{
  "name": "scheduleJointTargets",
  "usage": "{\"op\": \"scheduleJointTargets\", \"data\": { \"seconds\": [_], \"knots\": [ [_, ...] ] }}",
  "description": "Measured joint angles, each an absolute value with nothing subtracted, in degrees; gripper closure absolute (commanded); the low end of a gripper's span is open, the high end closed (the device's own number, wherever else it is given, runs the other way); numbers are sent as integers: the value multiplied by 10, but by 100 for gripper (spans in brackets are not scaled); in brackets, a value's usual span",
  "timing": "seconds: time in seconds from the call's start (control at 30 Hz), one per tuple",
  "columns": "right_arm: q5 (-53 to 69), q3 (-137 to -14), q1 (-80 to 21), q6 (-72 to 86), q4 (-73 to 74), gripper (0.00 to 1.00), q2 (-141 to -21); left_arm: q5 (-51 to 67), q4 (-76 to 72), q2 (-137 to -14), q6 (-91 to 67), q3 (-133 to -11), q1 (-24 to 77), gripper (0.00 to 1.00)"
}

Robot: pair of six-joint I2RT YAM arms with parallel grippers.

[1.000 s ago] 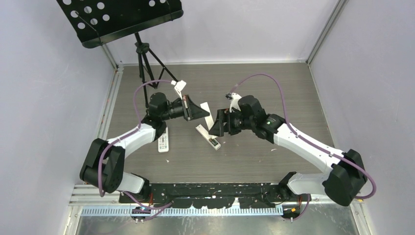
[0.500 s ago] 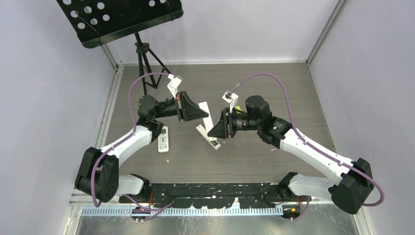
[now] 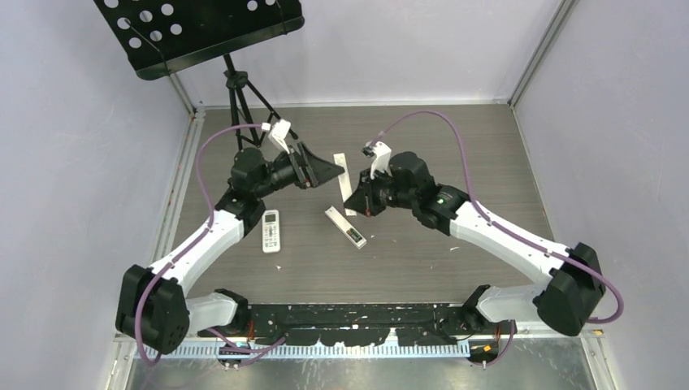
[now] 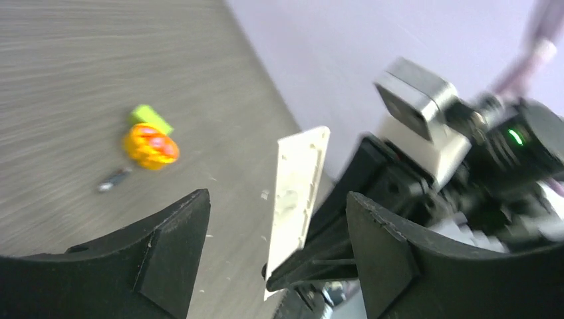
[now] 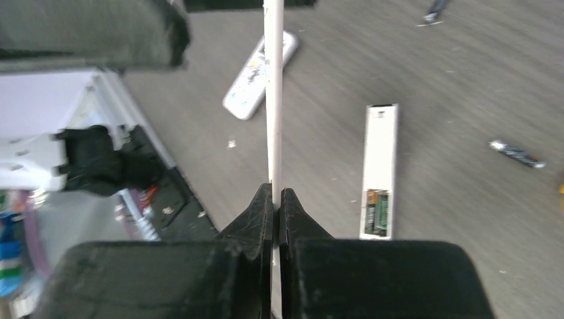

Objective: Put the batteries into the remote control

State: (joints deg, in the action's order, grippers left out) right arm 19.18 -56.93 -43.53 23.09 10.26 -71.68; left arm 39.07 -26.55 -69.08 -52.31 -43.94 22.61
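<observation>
The white remote control [image 5: 380, 169] lies face down mid-table with its compartment open and two batteries [image 5: 376, 212] seated at one end; from above the remote [image 3: 345, 227] sits below both grippers. My right gripper [image 5: 275, 193] is shut on the thin white battery cover [image 5: 273, 100], holding it edge-up above the table [image 3: 342, 180]. My left gripper [image 4: 276, 212] is open, its fingers on either side of the cover [image 4: 296, 193] without touching it. A loose battery [image 5: 515, 153] lies to the right of the remote, and another battery [image 4: 114, 179] lies near the toy.
A second white remote [image 3: 271, 231] lies face up to the left. A lime-green block [image 4: 149, 119] and an orange-yellow toy [image 4: 151, 147] sit together on the table. A black music stand [image 3: 203, 32] on a tripod stands at the back left.
The cover passed from hand to hand: my right gripper closed on it, and my left gripper opened.
</observation>
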Motion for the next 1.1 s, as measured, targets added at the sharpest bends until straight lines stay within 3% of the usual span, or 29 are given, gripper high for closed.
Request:
{"op": "scheduleJointTargets", "data": {
  "seconds": [0.3,0.53,0.73,1.1],
  "knots": [
    [-87,-691,-545,121,179,99,-866,188,24,-680,-438,-542,226,21],
    [-178,-715,-585,83,188,100,-901,128,140,-680,-439,-556,226,30],
    [-198,-732,-588,73,189,100,-917,124,157,-680,-465,-564,226,47],
    [-226,-748,-599,63,192,99,-943,130,150,-690,-516,-559,225,100]
  ]
}}
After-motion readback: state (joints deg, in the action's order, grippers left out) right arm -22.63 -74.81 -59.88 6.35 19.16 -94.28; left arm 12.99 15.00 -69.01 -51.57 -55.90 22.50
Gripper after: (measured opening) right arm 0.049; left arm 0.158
